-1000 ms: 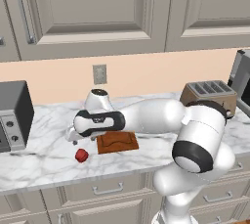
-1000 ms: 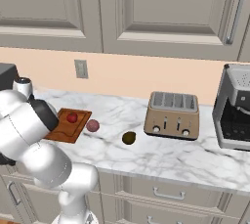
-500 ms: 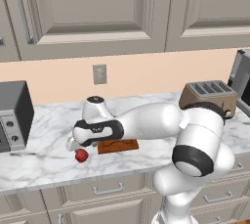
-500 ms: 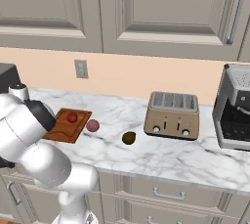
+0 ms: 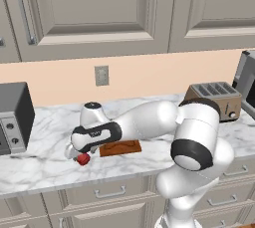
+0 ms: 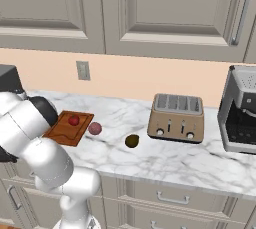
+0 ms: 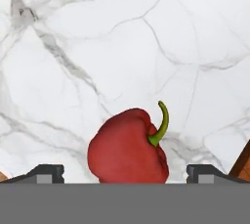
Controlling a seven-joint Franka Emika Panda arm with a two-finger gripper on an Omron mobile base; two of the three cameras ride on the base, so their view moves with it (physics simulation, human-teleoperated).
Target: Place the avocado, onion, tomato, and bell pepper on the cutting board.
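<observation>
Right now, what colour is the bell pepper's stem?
Green, on the red bell pepper; clearest in the hand view.

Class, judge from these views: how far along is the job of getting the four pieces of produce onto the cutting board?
Done: the tomato sits on the cutting board. In hand: the open gripper straddles the bell pepper on the counter, not yet gripping. Left: the onion beside the board and the avocado nearer the toaster.
</observation>
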